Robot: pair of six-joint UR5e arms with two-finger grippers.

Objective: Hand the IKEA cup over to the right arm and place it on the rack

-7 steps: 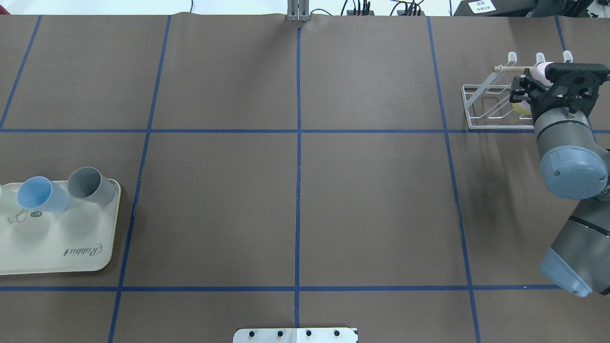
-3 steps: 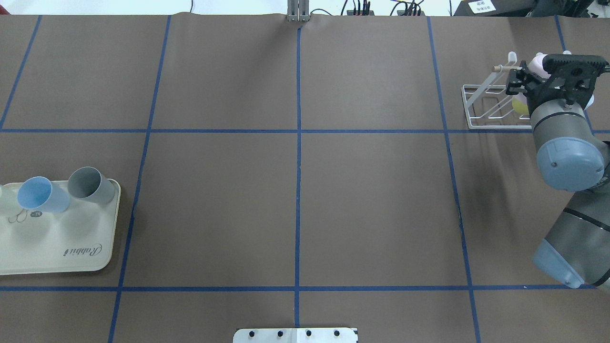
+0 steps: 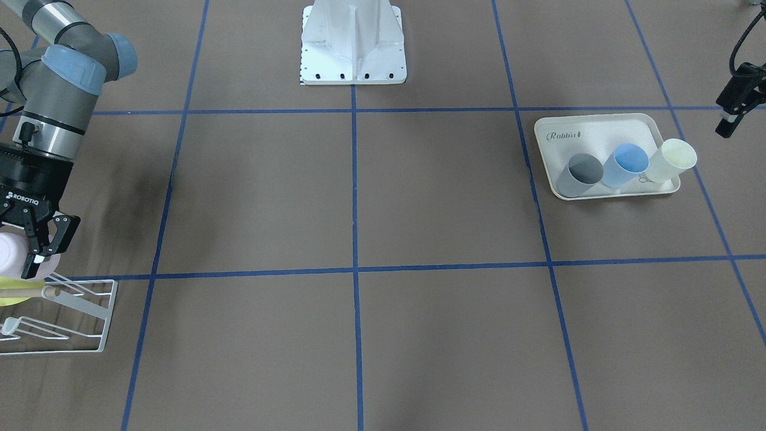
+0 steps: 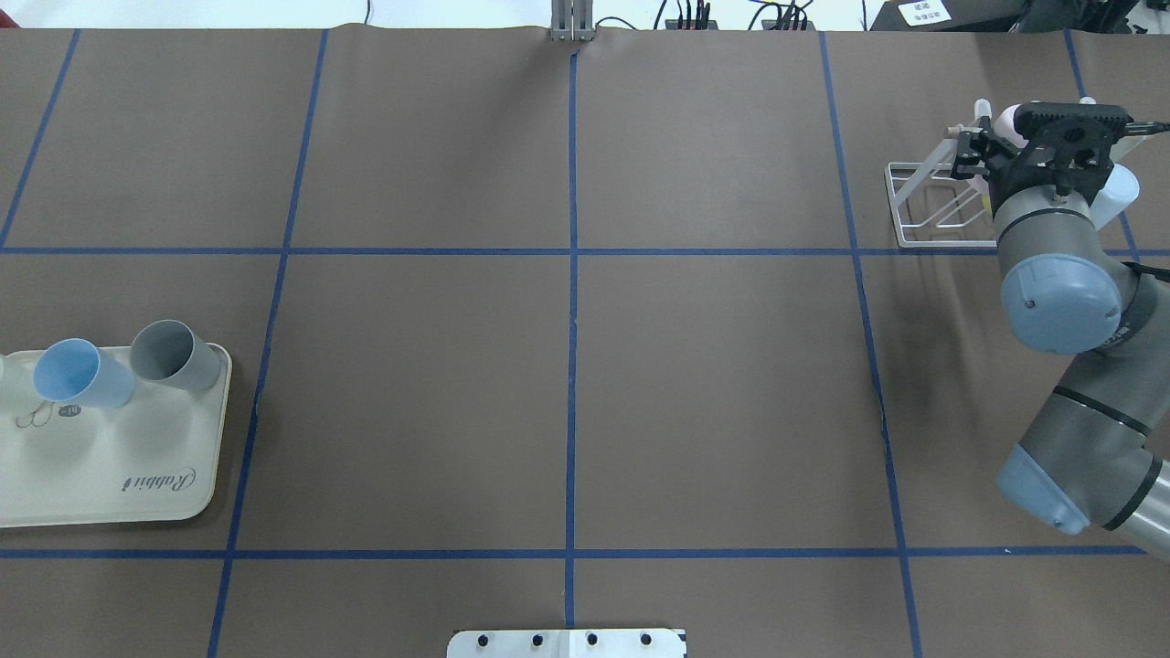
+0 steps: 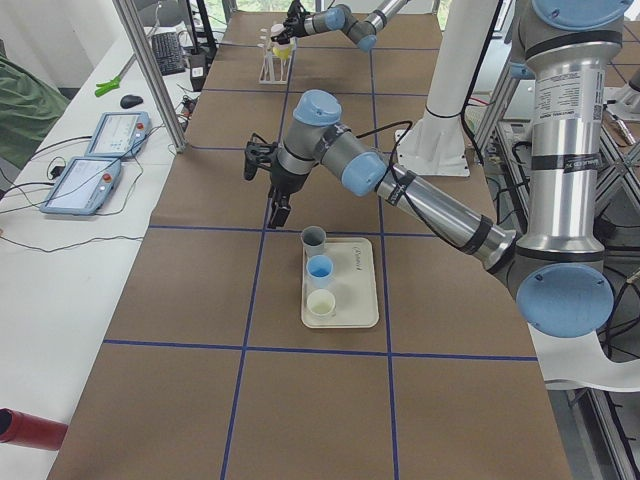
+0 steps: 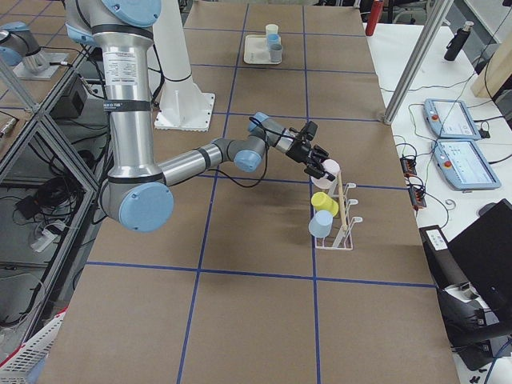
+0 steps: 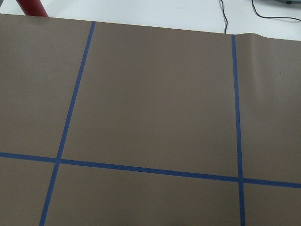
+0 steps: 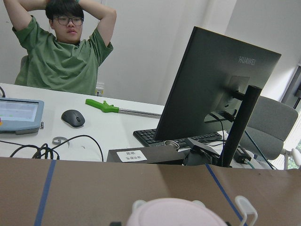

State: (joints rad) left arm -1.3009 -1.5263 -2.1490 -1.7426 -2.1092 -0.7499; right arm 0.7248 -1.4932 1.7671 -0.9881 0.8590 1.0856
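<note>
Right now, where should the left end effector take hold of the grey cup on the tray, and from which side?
I'd pinch the grey cup by its rim wall, from above, on the side away from the blue cup. It stands upright, mouth up, at the row's end, so that side looks free.

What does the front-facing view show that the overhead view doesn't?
Only front-facing: the left gripper, beyond the tray's end, and the whole cream cup standing on the tray. Only overhead: a pale blue cup on the rack. Both: the right gripper, jaws closed on the pink cup at the rack, and the grey cup and blue cup standing on the tray.
</note>
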